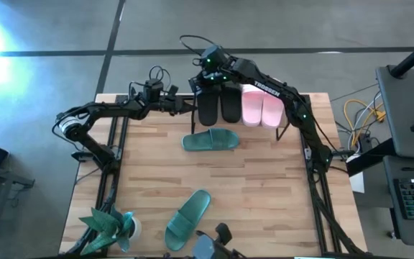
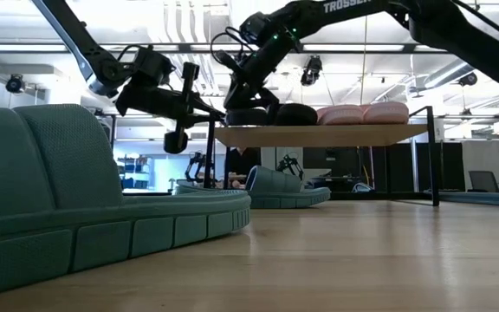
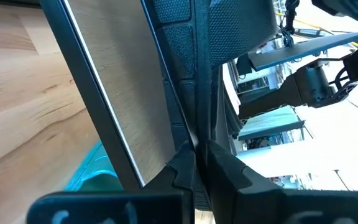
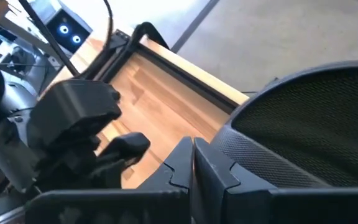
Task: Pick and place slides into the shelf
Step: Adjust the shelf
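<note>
With both grippers' fingers pressed together at the shelf, we judge the teal slide light, soft, best pinched at its strap.

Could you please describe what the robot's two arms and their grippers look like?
Both arms are dark, almost black, slim and jointed. The right arm bears white TROSSEN lettering and small green lights near its wrist. The left arm has a pale ring at one joint and loose black cables near its wrist. Each gripper has two dark, angular fingers.

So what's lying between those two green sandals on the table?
Nothing: in the high view, only bare tabletop separates the near teal slide from the teal slide by the shelf.
</note>
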Controlling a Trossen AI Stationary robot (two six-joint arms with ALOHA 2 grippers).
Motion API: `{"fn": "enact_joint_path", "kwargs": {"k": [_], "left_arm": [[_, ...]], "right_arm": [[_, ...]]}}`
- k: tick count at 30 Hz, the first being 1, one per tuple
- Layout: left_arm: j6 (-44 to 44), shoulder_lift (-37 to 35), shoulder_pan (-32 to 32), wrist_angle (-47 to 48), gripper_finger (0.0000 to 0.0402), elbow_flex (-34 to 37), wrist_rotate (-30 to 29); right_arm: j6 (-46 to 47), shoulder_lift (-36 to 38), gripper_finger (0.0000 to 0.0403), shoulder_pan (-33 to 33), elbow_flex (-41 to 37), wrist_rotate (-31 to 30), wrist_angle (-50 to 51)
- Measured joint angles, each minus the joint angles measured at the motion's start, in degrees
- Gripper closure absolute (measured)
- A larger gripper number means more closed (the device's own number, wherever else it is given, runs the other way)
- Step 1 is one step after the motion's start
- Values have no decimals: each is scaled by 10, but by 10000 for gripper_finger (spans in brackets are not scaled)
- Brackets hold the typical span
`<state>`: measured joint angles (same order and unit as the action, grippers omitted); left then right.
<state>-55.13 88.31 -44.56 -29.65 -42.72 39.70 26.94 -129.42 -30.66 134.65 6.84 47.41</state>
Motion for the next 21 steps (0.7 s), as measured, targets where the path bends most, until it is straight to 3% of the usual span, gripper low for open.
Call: {"fn": "enact_joint_path", "kwargs": {"k": [9,21], "left_arm": [[-2,-1,1,-8,401,0,-9],[-1,-20,1,-17,401,18,-43]], "right_arm": [[-15,-22,394,-1,3,-12,52],[-40,-20,394,2,3,-101,80]]}}
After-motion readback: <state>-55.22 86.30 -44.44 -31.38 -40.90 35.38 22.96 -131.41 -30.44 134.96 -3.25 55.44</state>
